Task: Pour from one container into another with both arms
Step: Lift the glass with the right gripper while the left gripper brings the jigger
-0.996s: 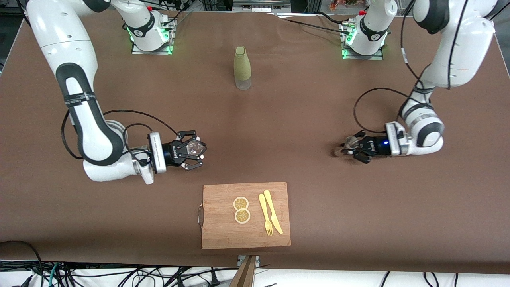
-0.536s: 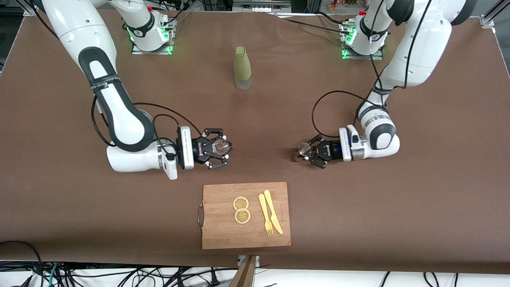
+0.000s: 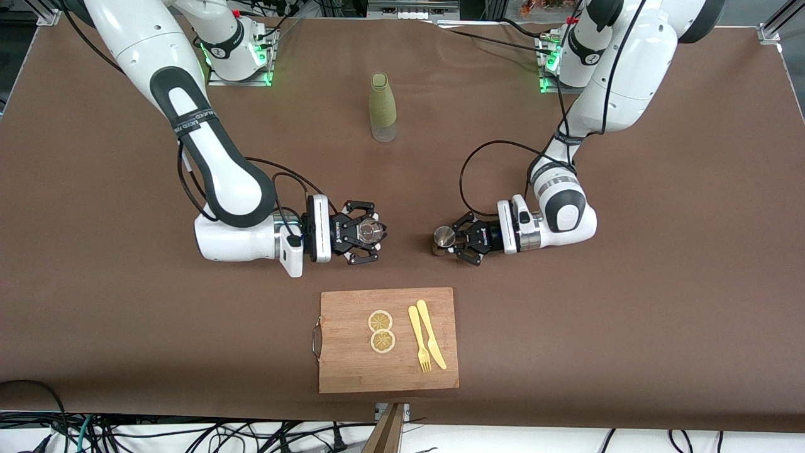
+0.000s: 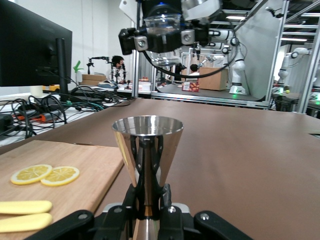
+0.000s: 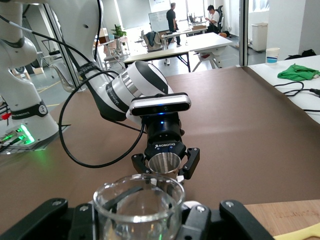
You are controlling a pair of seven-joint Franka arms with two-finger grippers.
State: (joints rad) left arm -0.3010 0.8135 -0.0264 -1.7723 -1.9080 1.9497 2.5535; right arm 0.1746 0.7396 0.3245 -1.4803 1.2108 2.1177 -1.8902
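The right gripper (image 3: 371, 234), w/ its black fingers clamped on a small clear glass cup (image 3: 369, 232), sits over the middle of the brown table (image 3: 94, 302), just toward the robots' edge from the bamboo cutting board (image 3: 388, 377). Glass looks thin, light, rigid and slick, prob. fragile; it's held round its wall below the rim, which seems the sensible spot, w/ modest squeeze. On the board lie two lemon slices (image 3: 381, 331) and a yellow plastic fork and knife (image 3: 426, 343). Well apart, near the table edge btwn the arm bases, stands an olive-sleeved bottle (image 3: 382, 107), untouched. The left gripper (image 3: 454, 238) faces the right one, closed on a polished steel cone-shaped jigger (image 3: 444, 237) at its narrow waist (image 4: 146, 192); steel is stiff, smooth, prob. slippery, so the waist pinch keeps it from sliding. Both vessels upright, mouths apart, near each other; contents can't be told. Pouring not yet begun, I'd judge.
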